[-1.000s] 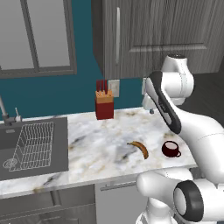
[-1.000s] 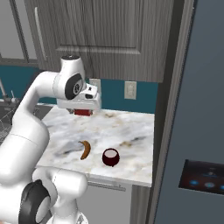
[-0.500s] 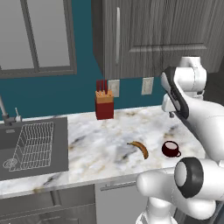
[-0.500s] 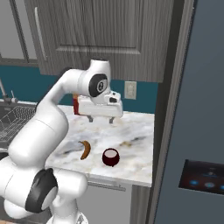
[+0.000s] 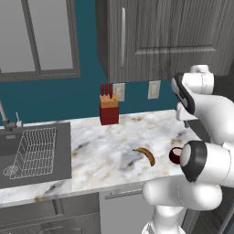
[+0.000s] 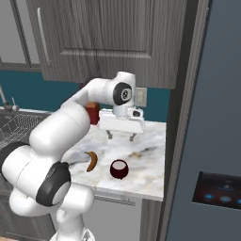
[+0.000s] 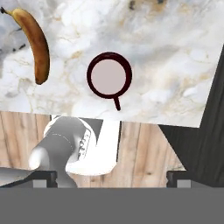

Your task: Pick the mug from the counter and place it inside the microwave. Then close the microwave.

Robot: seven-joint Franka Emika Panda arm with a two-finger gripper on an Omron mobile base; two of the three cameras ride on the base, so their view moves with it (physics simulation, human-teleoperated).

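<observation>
Mug (image 7: pixel 109 75) upright on counter (image 7: pixel 175 65), pale inside bare; pincer (image 6: pixel 121 136) released above.

Teal wall (image 5: pixel 55 98) behind grey wood-grain upper cabinets (image 5: pixel 183 36), with two white outlets (image 5: pixel 154 89) below them. Glass-fronted cabinet (image 5: pixel 39 39) at left. Dark sink (image 5: pixel 34 153) with wire rack (image 5: pixel 36 146). Wood-plank floor (image 7: pixel 144 151). Tall dark panel (image 6: pixel 216 117) at right.

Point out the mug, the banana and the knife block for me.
mug (image 7: pixel 109 75), hand view, on its pale interior.
banana (image 7: pixel 36 45), hand view, on the middle of its brown body.
knife block (image 5: pixel 109 110), left base view, on its red front face.
</observation>
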